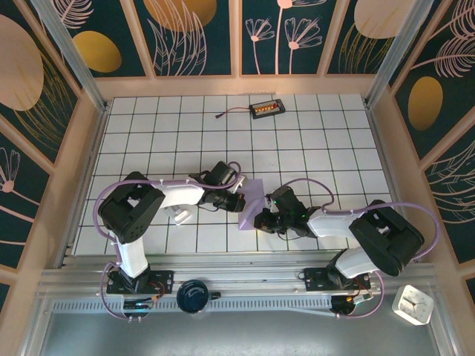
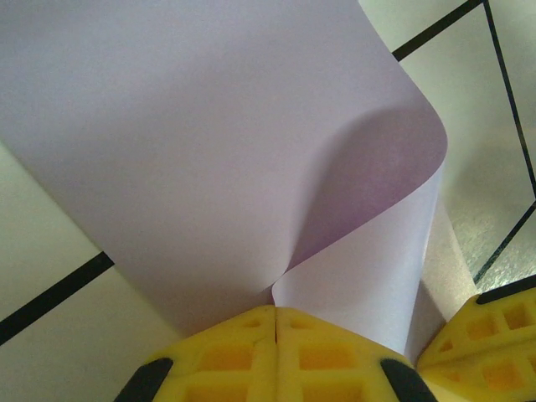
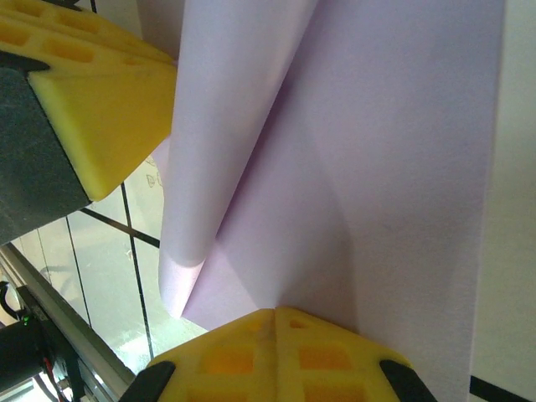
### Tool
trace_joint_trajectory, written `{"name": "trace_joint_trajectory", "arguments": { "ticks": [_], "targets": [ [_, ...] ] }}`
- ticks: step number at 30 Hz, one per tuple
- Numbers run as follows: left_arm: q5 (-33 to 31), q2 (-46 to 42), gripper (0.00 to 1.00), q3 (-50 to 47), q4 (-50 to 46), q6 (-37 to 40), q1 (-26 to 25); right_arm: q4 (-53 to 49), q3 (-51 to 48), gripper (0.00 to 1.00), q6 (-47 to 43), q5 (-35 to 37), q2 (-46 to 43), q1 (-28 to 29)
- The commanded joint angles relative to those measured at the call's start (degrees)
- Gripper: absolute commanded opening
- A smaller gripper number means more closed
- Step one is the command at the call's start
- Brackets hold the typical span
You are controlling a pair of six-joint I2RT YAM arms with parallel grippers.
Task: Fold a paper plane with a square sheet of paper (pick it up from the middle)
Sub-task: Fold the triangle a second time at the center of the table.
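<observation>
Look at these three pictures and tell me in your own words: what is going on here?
Two robot arms are working together on a square sheet of paper, pale lavender, near the middle of the white tiled table. The left gripper is shut on the sheet, and the right gripper is shut on it too, close beside the left. Between them the paper curls over in a soft bend rather than a sharp crease. No plane shape has formed yet.

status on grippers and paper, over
Left gripper and right gripper both shut on the pale lavender square sheet of paper. Sheet curled between them. Small orange-black box far back, apart.
</observation>
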Motion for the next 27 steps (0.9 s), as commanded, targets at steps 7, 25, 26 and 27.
{"name": "trace_joint_trajectory", "arguments": {
  "ticks": [7,25,26,27],
  "targets": [
    [-4.2,3.4,0.00,0.3,-4.6,1.1,0.4,-5.9,-0.1,0.00,-1.5,3.4,2.5,-0.3],
    [-2.3,3.0,0.00,0.4,-3.6,0.7,0.4,-6.2,0.0,0.00,-1.7,3.4,2.8,-0.3],
    [-2.2,3.0,0.00,0.4,-3.4,0.7,0.4,-6.2,0.0,0.00,-1.7,3.4,2.8,-0.2],
    [-2.2,3.0,0.00,0.4,-3.3,0.7,0.4,-6.3,0.0,0.00,-1.7,3.4,2.8,-0.2]
  ]
}}
